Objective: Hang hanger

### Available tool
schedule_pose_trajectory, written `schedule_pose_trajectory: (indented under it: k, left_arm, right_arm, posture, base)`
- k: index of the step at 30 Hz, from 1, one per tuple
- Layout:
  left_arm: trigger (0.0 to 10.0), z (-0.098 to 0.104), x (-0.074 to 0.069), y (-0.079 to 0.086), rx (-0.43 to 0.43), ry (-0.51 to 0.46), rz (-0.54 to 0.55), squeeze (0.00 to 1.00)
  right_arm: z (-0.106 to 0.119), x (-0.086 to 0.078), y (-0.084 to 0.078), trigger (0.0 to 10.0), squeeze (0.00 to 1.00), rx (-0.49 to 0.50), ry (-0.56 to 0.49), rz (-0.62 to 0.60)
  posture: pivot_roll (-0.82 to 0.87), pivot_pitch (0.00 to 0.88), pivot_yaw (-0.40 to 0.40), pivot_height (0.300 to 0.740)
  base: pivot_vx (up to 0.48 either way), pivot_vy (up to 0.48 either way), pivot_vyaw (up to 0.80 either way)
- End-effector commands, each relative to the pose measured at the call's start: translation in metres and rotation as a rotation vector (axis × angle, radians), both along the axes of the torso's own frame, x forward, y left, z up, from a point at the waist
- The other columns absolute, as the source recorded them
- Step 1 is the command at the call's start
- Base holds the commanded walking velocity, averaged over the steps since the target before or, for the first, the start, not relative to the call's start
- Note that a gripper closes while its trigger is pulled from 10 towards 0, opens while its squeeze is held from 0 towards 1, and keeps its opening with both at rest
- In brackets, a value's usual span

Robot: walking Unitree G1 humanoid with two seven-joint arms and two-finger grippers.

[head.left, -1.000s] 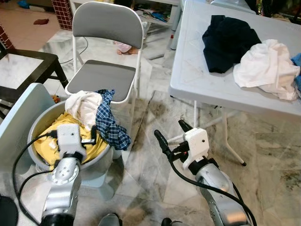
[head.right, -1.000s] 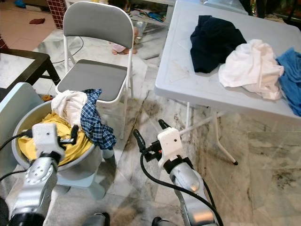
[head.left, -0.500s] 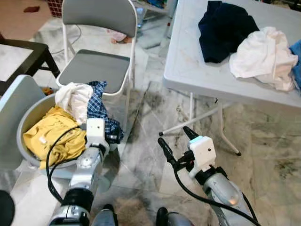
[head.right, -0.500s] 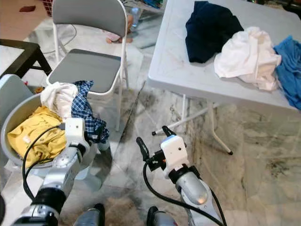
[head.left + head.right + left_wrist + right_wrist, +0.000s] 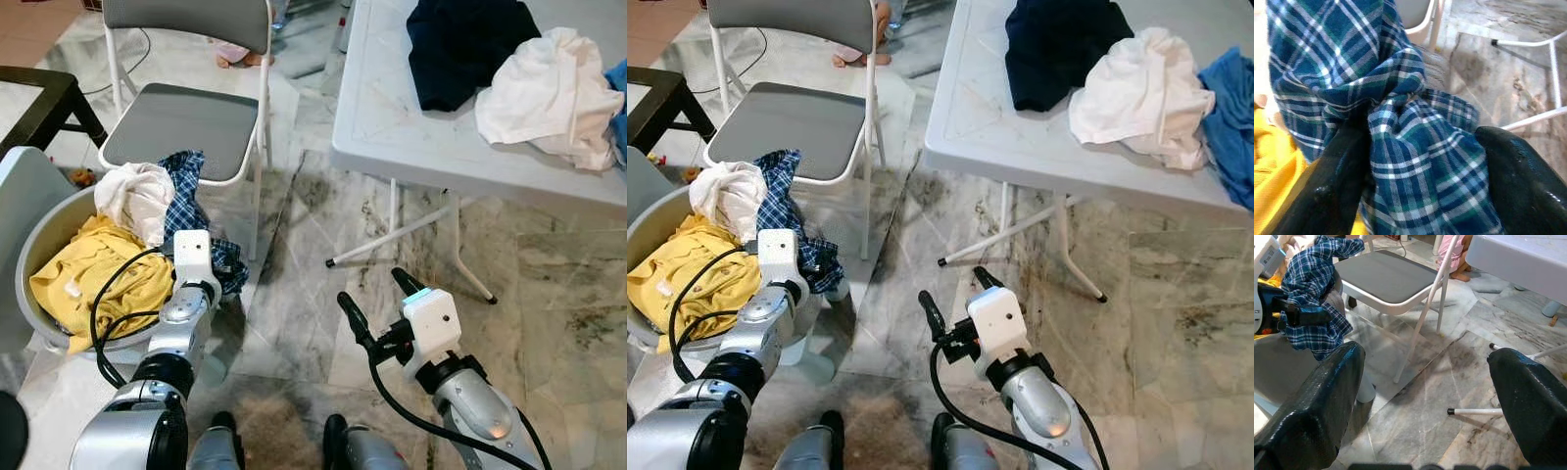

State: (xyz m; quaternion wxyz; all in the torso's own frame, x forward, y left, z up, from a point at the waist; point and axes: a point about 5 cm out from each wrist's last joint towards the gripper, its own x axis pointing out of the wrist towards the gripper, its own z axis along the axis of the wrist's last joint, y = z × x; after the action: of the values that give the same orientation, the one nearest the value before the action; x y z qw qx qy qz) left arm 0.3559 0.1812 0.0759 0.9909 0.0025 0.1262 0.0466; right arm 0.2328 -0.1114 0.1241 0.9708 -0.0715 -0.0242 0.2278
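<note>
Left gripper (image 5: pixel 1415 161) open around the soft, limp plaid shirt (image 5: pixel 1400 122); bunched fold offers purchase. Right gripper (image 5: pixel 955 305) open, empty.

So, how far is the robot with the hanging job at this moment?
Early stage. Nothing looks hung; no hanger can be seen. In hand: the left pincer has its fingers around the blue plaid shirt draped over the laundry basin rim. The right pincer is open above the floor. Left: lifting the shirt out, putting it on a hanger, hanging it.
</note>
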Motion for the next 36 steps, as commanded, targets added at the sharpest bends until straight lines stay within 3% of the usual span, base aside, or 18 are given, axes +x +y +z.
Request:
schedule_pose_trajectory:
  k: [1,6,15,19,22,25,30,32,36]
  left_arm:
    - [0.0,-0.011,-0.007,0.005,0.003,0.041,0.031,0.00]
    - [0.0,-0.010,-0.012,0.032,0.051,0.022,0.177,0.00]
    - [0.0,-0.015,-0.027,0.058,0.073,0.002,0.320,0.00]
    - [0.0,-0.019,-0.044,0.073,0.071,-0.030,0.403,0.00]
    - [0.0,-0.020,-0.066,0.084,0.064,-0.049,0.460,0.00]
    - [0.0,-0.021,-0.077,0.088,0.072,-0.051,0.470,0.00]
    - [0.0,-0.026,-0.118,0.094,0.115,-0.019,0.470,0.00]
    - [0.0,-0.026,-0.120,0.094,0.117,-0.016,0.468,0.00]
    - [0.0,-0.011,-0.132,0.082,0.198,-0.072,0.347,0.00]
  right_arm:
    - [-0.002,-0.001,-0.001,10.0,0.00,-0.007,0.012,-0.008]
    - [-0.003,0.007,0.004,10.0,0.00,-0.006,0.004,0.004]
    - [-0.004,0.014,0.008,10.0,0.00,-0.008,-0.005,0.025]
    - [-0.005,0.018,0.008,10.0,0.00,-0.007,-0.012,0.025]
    - [-0.006,0.020,0.008,10.0,0.00,-0.008,-0.013,0.026]
    - [-0.007,0.020,0.008,10.0,0.00,-0.008,-0.012,0.028]
    - [-0.010,0.025,0.013,10.0,0.00,-0.001,-0.011,0.051]
    - [-0.010,0.026,0.014,10.0,0.00,-0.001,-0.012,0.052]
    - [-0.009,0.031,0.018,10.0,0.00,0.003,-0.018,0.072]
  posture:
    - [-0.02,0.329,-0.089,0.740]
    - [0.02,0.308,-0.087,0.740]
    - [0.06,0.287,-0.085,0.740]
    - [0.08,0.274,-0.083,0.740]
    - [0.09,0.274,-0.084,0.740]
    - [0.11,0.273,-0.084,0.740]
    - [0.16,0.270,-0.089,0.740]
    - [0.16,0.270,-0.089,0.740]
    - [0.19,0.268,-0.094,0.740]
  base:
    - [0.000,0.000,0.00]
    - [0.000,0.000,0.00]
    - [0.000,0.000,0.00]
    - [0.000,0.000,0.00]
    - [0.000,0.000,0.00]
    - [0.000,0.000,0.00]
    - [0.000,0.000,0.00]
    - [0.000,0.000,0.00]
    - [0.000,0.000,0.00]
